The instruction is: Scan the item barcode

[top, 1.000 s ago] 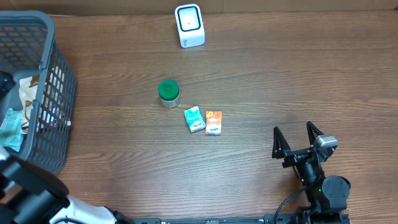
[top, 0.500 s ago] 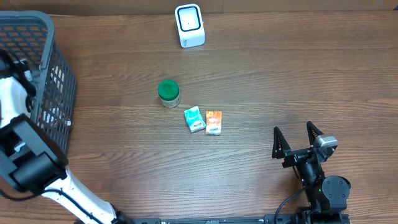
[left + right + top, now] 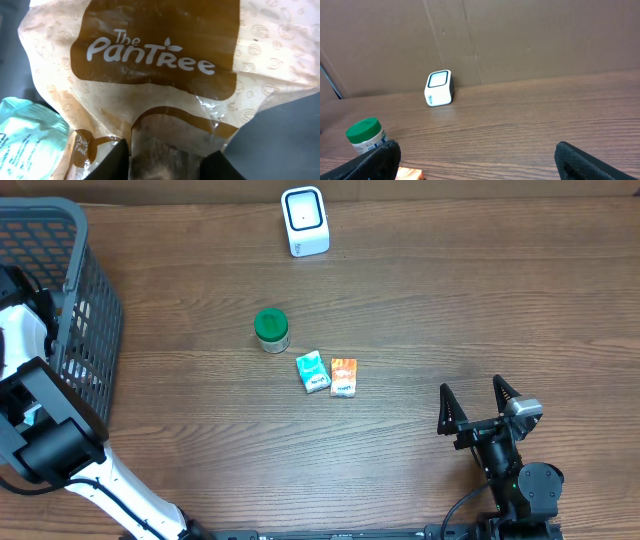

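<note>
Sitting deep in the grey basket (image 3: 95, 310) at the table's left edge, the left gripper (image 3: 165, 165) has its two dark fingers pressed against either side of the lower part of the PanTree bag (image 3: 150, 75), pinching a fold of film between them, and that bag is our item, lying inside the basket with a teal packet (image 3: 25, 135) touching its lower left corner. Over on the other side the right gripper (image 3: 470, 386) hangs with its fingers wide apart, holding nothing. Now the worries: that's a thin, crinkly pinch near one end, so the bag could slide out on the lift, or swing and snag on the basket wall. The teal packet could be dragged along too. No barcode shows on this printed face, so it's probably on the hidden side, and the white scanner (image 3: 304, 220) stands well apart at the far edge, which means a long carry and a turn with a floppy load. As for how it lies, the logo reads upright in the wrist view, so the bag's top points away from the fingers, and I'd judge its long axis runs straight out from the grip, though both ends are cut off
</note>
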Controlling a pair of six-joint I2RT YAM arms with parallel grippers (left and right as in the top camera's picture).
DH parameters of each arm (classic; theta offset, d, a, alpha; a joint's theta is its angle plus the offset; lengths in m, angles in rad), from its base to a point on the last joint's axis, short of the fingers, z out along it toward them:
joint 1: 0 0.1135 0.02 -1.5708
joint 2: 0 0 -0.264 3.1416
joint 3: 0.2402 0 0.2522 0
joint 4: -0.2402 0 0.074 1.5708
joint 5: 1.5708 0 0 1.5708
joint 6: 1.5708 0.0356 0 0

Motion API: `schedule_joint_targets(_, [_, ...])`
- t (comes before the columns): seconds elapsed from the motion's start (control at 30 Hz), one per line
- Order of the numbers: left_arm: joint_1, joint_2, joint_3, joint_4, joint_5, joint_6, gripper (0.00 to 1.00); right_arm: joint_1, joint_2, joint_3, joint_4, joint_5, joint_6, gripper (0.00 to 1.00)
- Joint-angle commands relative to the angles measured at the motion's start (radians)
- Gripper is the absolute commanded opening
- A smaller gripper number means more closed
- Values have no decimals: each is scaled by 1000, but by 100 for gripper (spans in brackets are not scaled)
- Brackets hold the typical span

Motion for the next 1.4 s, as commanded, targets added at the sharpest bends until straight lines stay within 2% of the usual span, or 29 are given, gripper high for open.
schedule_joint_targets(0.0, [8,39,-5,-17,-33,7,22,-3,-11,-11,6,5,-4,100])
schedule_joint_targets(0.07, [8,39,0,-21,-33,-12,21,-3,-11,-11,6,5,-4,100])
schedule_joint_targets(0.2, [8,39,35,-50,-33,-37,4,-3,-12,-11,6,5,-4,100])
schedule_joint_targets(0.33, [8,37,119,-102,-26,-88,4,-3,-11,-11,6,5,-4,100])
schedule_joint_targets(0.7, [8,36,532,-361,89,-167,4,-3,-11,-11,6,5,-4,100])
schedule_joint_targets(0.9, [8,39,520,-358,89,-171,4,-3,-11,-11,6,5,-4,100])
schedule_joint_targets(0.93, [8,39,502,-348,89,-171,12,-3,-11,-11,6,5,-4,100])
schedule_joint_targets(1.0, [5,40,465,-317,92,-171,41,-3,-11,-11,6,5,-4,100])
schedule_joint_targets(1.1, [-3,41,403,-253,98,-160,68,-3,-11,-11,6,5,-4,100])
schedule_joint_targets(1.23, [-12,41,325,-161,123,-86,80,-3,-11,-11,6,5,-4,100])
schedule_joint_targets(1.37, [-23,45,257,-78,127,-49,84,-3,-11,-11,6,5,-4,100])
